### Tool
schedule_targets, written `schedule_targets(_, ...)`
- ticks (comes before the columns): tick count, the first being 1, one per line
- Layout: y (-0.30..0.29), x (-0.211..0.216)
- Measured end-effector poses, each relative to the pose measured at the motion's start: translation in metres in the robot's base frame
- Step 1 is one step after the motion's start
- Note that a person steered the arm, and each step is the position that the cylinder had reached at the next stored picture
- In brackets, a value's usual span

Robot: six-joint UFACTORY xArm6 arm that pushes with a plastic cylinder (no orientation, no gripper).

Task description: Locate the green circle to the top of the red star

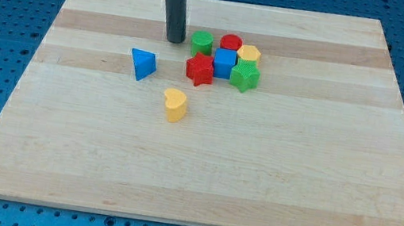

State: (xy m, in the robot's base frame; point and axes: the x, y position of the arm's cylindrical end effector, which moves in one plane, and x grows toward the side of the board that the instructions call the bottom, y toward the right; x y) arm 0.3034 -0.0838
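My tip (175, 40) is a bare rod with no jaws to spread or close; it stands just to the view's left of the green circle (202, 42). The circle sits directly above the red star (200, 70), apparently touching it. The red circle (232, 43), blue cube (225, 63), yellow block (249, 53) and green star (245, 77) crowd its right. The blue triangle (143, 64) and yellow heart (175, 104) lie apart, left and below on the board (298, 167).

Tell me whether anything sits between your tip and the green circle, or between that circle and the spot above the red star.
Nothing visible does. My tip stands just to the view's left of the green circle with bare board between them. The circle already sits right above the red star, toward the view's top.
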Motion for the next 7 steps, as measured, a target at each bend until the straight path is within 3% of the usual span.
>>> schedule_targets(7, 0.020, 0.007)
